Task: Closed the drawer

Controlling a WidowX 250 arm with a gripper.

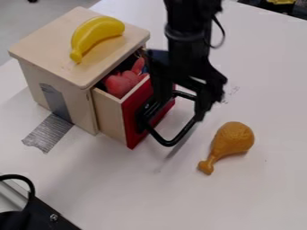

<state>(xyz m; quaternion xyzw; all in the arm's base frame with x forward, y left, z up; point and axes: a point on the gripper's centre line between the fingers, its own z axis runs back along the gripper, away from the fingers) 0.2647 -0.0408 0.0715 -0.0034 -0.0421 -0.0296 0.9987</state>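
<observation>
A small wooden cabinet (pixel 57 67) has its drawer (pixel 112 117) pulled partway out. Red front panel (pixel 131 117) and black loop handle (pixel 172 142) face the right side of the view. Inside the drawer lies a red toy (pixel 121 83), partly covered by the cabinet top. My gripper (pixel 180 109) hangs down right at the drawer's front, its two fingers apart, one by the red panel and the other over the outer part of the handle. Whether either finger touches the handle, I cannot tell.
A yellow toy banana (pixel 94 34) lies on top of the cabinet. Grey tape (pixel 49 132) runs from the cabinet's side onto the white table (pixel 264 197). To the right of the handle lies a brown toy drumstick (pixel 231 140). Black equipment (pixel 45 215) occupies the lower left corner.
</observation>
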